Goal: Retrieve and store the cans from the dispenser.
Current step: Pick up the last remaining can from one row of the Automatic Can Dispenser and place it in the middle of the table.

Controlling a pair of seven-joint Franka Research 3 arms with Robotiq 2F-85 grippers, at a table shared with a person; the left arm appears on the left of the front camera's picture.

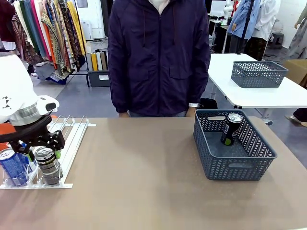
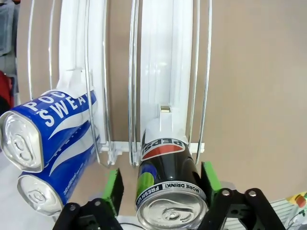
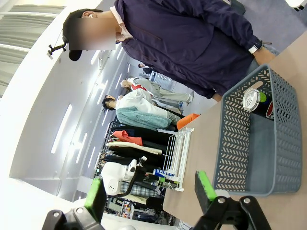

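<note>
Against the front bar of the dispenser [image 1: 74, 136], a white rack of stiff rails with thin wire guides, two blue cans [image 1: 14, 167] wait in a left lane. In the next lane a Pepsi can [image 2: 168, 177] stands between the green pads [image 2: 113, 189] of the left gripper [image 2: 161, 175]. The jaws straddle it closely, with a sliver of gap at one pad, so I judge it not yet clamped.

The can is a smooth, glossy, thin aluminium cylinder. It is probably slick, and it would dent under hard pressure. Whether it is full cannot be told, so its weight is unknown. The best hold looks to be across the mid-body, below the silver rim, square to the wall so it cannot pivot.

Well right of the dispenser, on the matte brown table [image 1: 134, 182], a grey mesh basket [image 1: 240, 167] holds one stored can [image 1: 231, 128], which leans. The right gripper [image 3: 149, 191] hangs with its jaws wide and empty.
</note>
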